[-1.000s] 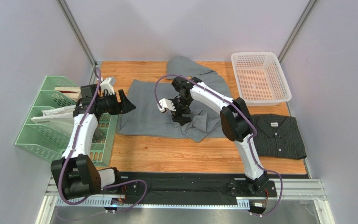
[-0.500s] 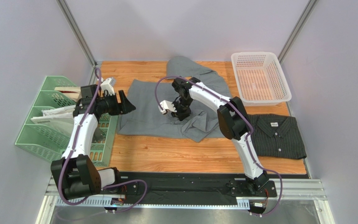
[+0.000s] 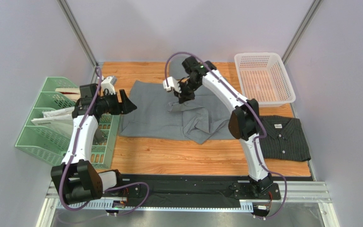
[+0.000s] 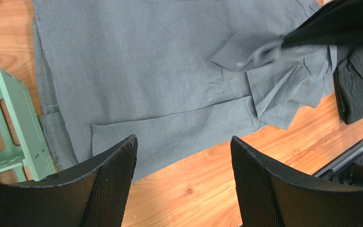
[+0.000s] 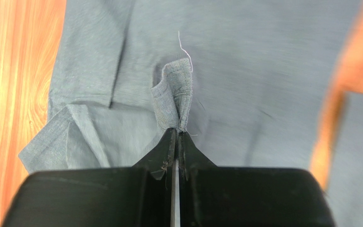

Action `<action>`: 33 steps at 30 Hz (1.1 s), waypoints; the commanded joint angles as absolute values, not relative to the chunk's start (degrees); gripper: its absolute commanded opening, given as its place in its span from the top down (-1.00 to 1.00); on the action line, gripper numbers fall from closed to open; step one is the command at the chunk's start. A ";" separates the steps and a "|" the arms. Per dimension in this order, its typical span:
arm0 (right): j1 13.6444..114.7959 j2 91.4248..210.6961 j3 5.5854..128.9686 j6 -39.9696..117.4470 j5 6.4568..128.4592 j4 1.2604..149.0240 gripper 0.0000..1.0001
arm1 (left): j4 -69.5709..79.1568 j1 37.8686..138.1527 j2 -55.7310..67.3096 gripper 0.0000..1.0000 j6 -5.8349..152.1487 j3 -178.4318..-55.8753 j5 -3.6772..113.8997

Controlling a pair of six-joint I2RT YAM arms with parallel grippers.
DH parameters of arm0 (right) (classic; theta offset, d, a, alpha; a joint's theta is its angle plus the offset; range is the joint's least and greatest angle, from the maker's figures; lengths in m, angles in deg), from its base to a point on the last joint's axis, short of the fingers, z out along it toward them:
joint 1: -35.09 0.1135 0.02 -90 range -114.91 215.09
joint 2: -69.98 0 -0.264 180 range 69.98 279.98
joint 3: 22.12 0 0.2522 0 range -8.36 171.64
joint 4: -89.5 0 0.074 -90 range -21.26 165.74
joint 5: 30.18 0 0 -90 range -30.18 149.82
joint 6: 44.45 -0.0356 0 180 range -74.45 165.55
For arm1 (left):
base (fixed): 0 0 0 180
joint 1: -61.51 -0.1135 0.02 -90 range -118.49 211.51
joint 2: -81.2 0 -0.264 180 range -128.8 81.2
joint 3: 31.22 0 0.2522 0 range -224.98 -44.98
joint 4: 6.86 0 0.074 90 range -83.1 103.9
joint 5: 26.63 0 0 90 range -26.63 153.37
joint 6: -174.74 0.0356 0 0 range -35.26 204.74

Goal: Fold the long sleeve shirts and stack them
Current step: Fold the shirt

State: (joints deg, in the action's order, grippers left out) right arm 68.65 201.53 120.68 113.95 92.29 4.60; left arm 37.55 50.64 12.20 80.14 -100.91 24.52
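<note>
Since one second ago, the right pincer (image 5: 176,137) has closed, risen and swung from the middle of the grey shirt (image 3: 152,111) toward the far side of the worktop (image 3: 169,156), drawing a sleeve cuff (image 5: 174,94) up with it; the left arm has barely shifted.

Right pincer: clenched on the cuff, which stands up as a small folded peak between the closed fingertips, a loose thread at its top.

Left pincer (image 3: 130,103): released, jaws spread wide, held above the left border of the grey shirt, just beside the green rack (image 3: 51,127) and gripping nothing.

Grey shirt: spread on the worktop at centre, its body lying below the right pincer and to the near and left of it. The raised sleeve trails from the cuff down toward the bunched folds at the garment's near right.

Pinstriped shirt (image 3: 283,139): already folded, at the right edge, on the near side of the white basket (image 3: 264,78).

Governing relation: the sleeve's long axis runs from the gripped cuff back toward the near right. The right arm, already holding it, seems best placed to lay it across the body. The left pincer is nearer the left border.
</note>
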 commanded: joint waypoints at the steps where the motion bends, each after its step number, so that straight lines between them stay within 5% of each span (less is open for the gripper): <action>1: 64.11 194.62 125.59 107.09 101.82 5.50 1.00 | 36.17 51.58 13.26 -0.55 82.62 -103.25 21.80; 9: 60.32 188.90 122.87 92.41 113.51 16.94 1.00 | 22.65 59.64 9.84 -0.70 97.44 -107.99 11.97; 24: 60.32 181.78 116.27 85.10 120.02 21.25 1.00 | 22.81 77.07 -1.51 -0.77 121.65 -119.60 12.75; 30: 60.32 181.42 116.10 85.37 121.16 21.42 1.00 | 24.12 78.56 -4.50 -0.57 120.42 -124.52 10.91; 33: 60.32 181.95 116.97 85.28 120.99 21.77 1.00 | 25.35 79.61 -5.90 -0.17 119.10 -127.86 8.71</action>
State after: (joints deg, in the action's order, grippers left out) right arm 60.20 184.32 116.13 86.07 118.69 19.47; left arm 25.40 78.18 -4.93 117.77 -122.74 13.88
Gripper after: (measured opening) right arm 0.006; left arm 0.686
